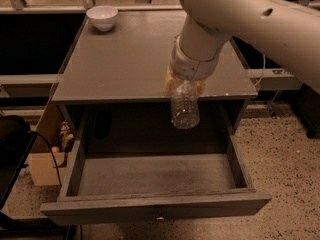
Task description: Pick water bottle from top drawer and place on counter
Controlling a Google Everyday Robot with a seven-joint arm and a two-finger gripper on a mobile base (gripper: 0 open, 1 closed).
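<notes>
Tally: counting one water bottle, one top drawer standing open, one table, one white bowl sitting at the table's far left corner, and one end effector. Losing the bottle's cap inside the end effector's grasp, cutting the arm off at the upper and right edges, barely making out the dark space behind the drawer. Entering from the upper right with the wrist pointing straight down, clamping the end effector around the bottle's top and hanging it upright in the air at the table's front edge, above the drawer's rear and clear of its floor.
</notes>
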